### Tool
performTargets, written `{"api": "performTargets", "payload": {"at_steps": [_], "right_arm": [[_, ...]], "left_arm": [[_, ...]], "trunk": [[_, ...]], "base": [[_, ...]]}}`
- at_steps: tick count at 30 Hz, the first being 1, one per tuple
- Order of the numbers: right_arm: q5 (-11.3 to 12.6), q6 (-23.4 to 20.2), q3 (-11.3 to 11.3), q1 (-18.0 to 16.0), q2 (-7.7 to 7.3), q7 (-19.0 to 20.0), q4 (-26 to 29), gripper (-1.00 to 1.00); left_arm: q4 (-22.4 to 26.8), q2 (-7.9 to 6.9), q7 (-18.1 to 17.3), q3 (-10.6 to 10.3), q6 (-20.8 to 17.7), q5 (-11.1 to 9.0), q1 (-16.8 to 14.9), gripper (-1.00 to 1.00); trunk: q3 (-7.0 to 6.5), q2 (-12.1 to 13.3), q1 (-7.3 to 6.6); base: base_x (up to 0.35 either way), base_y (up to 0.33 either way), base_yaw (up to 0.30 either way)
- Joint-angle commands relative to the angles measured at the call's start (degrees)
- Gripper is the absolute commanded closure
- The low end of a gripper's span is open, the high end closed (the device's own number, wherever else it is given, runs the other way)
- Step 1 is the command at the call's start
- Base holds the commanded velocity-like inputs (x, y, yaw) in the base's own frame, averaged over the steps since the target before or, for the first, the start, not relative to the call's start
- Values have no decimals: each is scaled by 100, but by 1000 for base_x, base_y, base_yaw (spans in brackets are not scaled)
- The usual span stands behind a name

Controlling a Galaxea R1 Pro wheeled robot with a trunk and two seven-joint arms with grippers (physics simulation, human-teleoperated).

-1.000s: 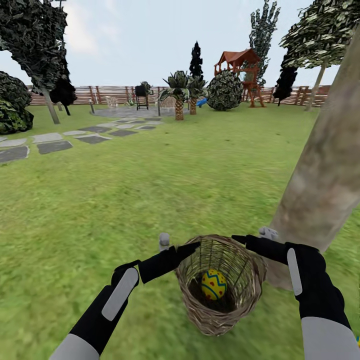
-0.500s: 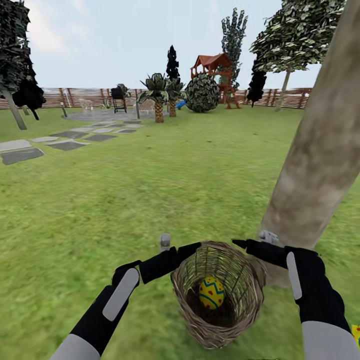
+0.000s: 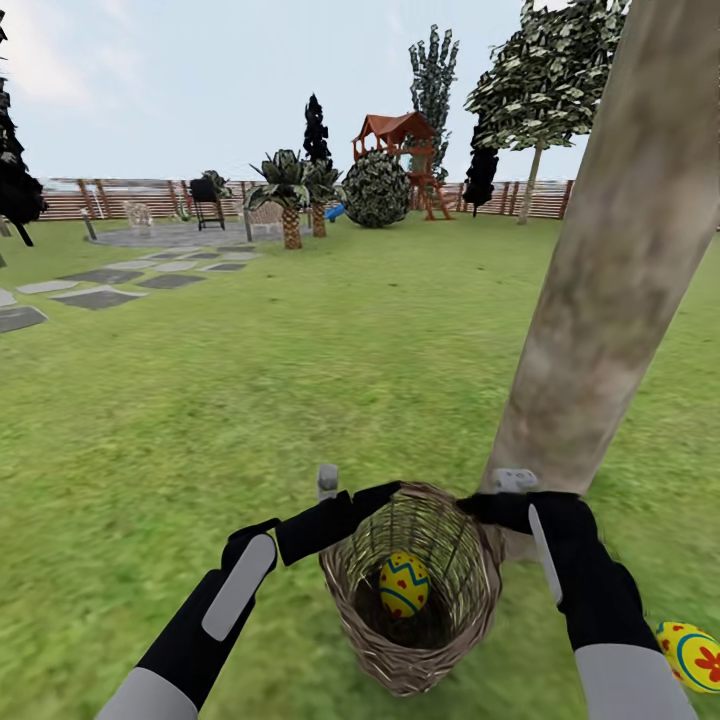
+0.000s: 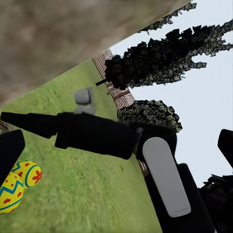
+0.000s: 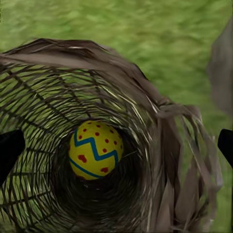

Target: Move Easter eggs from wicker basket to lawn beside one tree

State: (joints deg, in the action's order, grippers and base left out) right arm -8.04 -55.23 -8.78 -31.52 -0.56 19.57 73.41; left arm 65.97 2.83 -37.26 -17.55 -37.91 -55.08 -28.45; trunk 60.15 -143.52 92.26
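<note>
The left claw (image 3: 385, 492) touches the far-left rim of the basket (image 3: 412, 590), the right claw (image 3: 478, 505) its right rim; whether either grips, I cannot tell. One egg (image 3: 403, 584) lies inside the basket. The basket stands on the lawn (image 3: 300, 380) against the tree (image 3: 610, 270). Another egg (image 3: 690, 655) lies on the grass right of it.

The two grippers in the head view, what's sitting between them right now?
In the head view, the wicker basket sits between the left gripper and the right gripper, with one Easter egg inside.
</note>
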Motion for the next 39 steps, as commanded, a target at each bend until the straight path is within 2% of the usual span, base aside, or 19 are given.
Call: {"api": "performTargets", "payload": {"at_steps": [1,4,13,15,18,21,26,34,39], "right_arm": [[-70,-23,86,-3,1,43,-2,-100],[-72,-32,289,-3,3,28,-15,-100],[-66,-57,481,25,8,39,-18,-100],[-63,-43,638,42,5,42,-30,-100],[-33,51,707,-56,104,-56,-127,-100],[-62,51,688,-117,114,-40,-136,-100],[-161,-9,850,-172,277,-107,9,-100],[-111,175,1102,-399,536,-363,-250,-100],[-94,335,1063,-558,697,-523,-410,-100]], "left_arm": [[1,0,2,0,-40,-37,-4,-100],[1,-1,0,-2,-39,-44,-6,-100],[-60,6,-9,20,-32,-81,-5,-100],[-60,4,-9,26,-32,-82,-3,-100],[37,-93,-16,123,0,-123,-56,-100],[133,-85,21,220,65,-81,-74,-100],[292,-247,11,381,21,-70,-74,-100],[547,-506,-248,637,-213,-323,-64,-100],[706,-667,-409,798,-372,-484,-64,-100]], "trunk": [[5,-2,-1],[5,-2,-1],[5,-2,-1],[5,-2,-1],[5,-2,-1],[5,-2,-1],[5,-2,-1],[182,-13,19],[293,-20,32]], "base": [[0,0,-7],[0,0,-3],[72,157,0],[126,285,0],[0,0,0],[0,0,0],[0,0,0],[0,0,0],[0,0,0]]}}
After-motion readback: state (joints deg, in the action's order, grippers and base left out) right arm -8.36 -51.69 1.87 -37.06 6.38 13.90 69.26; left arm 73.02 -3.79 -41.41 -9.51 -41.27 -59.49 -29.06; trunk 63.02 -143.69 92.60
